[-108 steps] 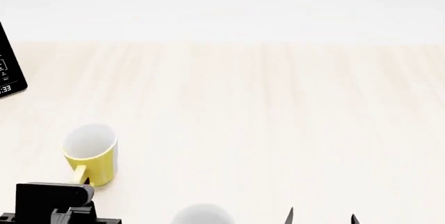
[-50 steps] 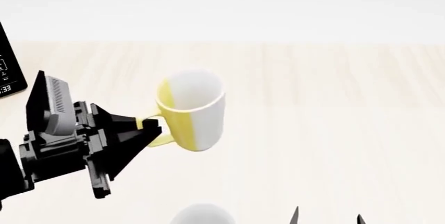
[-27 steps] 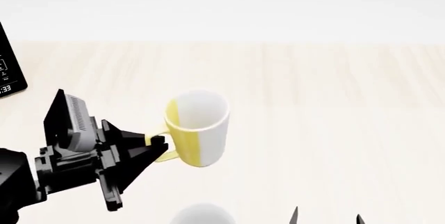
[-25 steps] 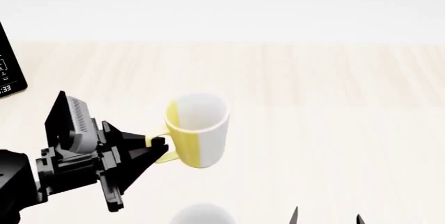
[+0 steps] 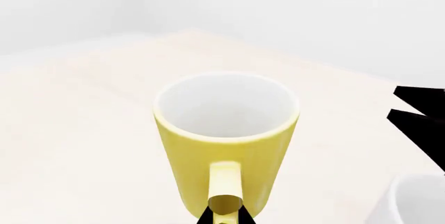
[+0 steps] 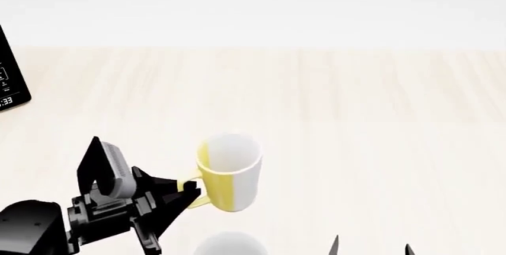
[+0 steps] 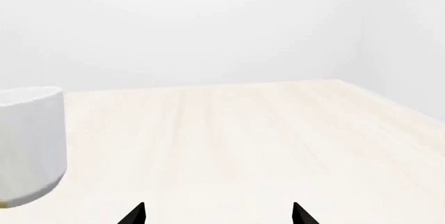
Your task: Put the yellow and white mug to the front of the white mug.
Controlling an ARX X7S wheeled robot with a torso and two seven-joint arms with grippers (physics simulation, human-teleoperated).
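The yellow and white mug [image 6: 229, 173] is upright, its yellow half toward my left arm and its white half to the right. My left gripper [image 6: 189, 191] is shut on its yellow handle [image 5: 224, 185]. In the left wrist view the mug [image 5: 226, 130] fills the middle, with the gripper [image 5: 226, 216] pinching the handle. The white mug [image 6: 229, 245] shows only its rim at the head view's lower edge, just nearer than the held mug; it also shows in the left wrist view [image 5: 411, 203]. My right gripper [image 6: 370, 248] is open and empty to the white mug's right, its tips wide apart in its wrist view [image 7: 218, 216].
A black device with digits [image 6: 9, 71] stands at the table's left edge. The pale wooden table [image 6: 356, 118] stretches back to a white wall. A white mug side [image 7: 28, 146] shows at the right wrist view's edge; I cannot tell which mug it is.
The left gripper has carried the yellow and white mug by its handle from the left to the middle, then lower and nearer to the white mug. The right gripper has not moved.
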